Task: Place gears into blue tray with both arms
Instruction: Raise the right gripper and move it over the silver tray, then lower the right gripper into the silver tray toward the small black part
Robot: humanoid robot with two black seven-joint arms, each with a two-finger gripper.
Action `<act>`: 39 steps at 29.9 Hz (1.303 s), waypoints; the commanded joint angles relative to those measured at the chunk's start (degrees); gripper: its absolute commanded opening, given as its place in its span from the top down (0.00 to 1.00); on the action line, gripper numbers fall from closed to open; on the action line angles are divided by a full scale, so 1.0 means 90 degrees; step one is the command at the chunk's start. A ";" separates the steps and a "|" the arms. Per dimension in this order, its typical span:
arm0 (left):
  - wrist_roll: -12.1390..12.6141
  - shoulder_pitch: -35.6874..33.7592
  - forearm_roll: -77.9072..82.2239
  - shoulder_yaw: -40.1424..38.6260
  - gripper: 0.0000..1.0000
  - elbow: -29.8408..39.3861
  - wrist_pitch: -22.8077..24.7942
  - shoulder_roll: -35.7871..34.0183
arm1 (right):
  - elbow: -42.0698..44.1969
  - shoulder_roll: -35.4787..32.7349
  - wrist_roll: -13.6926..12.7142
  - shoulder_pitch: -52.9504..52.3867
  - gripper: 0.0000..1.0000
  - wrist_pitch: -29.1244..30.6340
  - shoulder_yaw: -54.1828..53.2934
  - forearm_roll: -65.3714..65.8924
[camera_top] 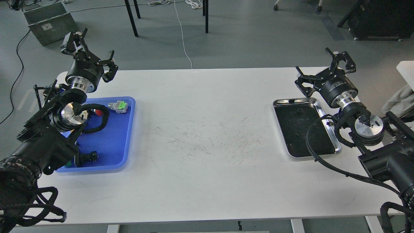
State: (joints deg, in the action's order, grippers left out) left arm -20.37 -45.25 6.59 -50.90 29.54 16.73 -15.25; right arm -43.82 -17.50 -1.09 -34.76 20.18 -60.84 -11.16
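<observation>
The blue tray (113,142) lies at the table's left end, partly covered by my left arm. My left gripper (90,53) is raised above the tray's far edge, open, with nothing between its claws. My right gripper (323,69) hangs open and empty over the far right corner of the steel tray (334,142). On that tray's dark floor there is only a faint mark; no gear can be seen there. No gear can be picked out in the blue tray.
In the blue tray lie a grey block with a green top (118,106), a red-capped switch (98,112) and a black part (90,156). The scuffed white table (207,139) spans between the trays. A grey crate (48,21) and chair legs stand on the floor beyond.
</observation>
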 commanded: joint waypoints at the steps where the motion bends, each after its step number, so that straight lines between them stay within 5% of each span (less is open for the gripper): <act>1: -0.0032 0.0038 -0.0009 0.0001 0.02 -0.0001 -0.0003 0.0005 | -0.0024 -0.0057 0.0004 -0.0142 0.01 0.0003 0.0382 0.0019; 10: -0.0022 -0.0021 0.0030 0.0001 0.02 -0.0001 -0.0003 -0.0024 | -0.0073 -0.0935 -0.0055 -0.0746 0.01 0.0082 0.1689 0.0068; 20: -0.0032 -0.0060 0.0030 0.0001 0.02 -0.0001 0.0026 -0.0259 | -0.0463 -0.2020 -0.0220 -0.3137 0.01 0.0023 0.5310 0.1285; 25: -0.0032 -0.0040 0.0030 0.0001 0.02 -0.0001 0.0046 -0.0288 | -0.0716 -0.2020 -0.0884 -0.4155 0.01 0.0033 0.6972 0.3852; 32: -0.0032 -0.0001 0.0030 0.0001 0.02 -0.0001 0.0055 -0.0288 | -0.0835 -0.1787 -0.0914 -0.4371 0.01 -0.0006 0.8174 0.7243; 39: -0.0041 -0.0011 0.0020 0.0001 0.02 -0.0001 0.0055 -0.0298 | -0.0161 -0.1142 -0.0905 -0.4108 0.01 -0.0650 0.8859 0.7461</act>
State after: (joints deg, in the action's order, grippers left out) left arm -20.66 -45.27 6.86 -50.89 29.53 17.24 -17.87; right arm -46.88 -29.74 -9.26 -73.01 16.60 16.62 55.67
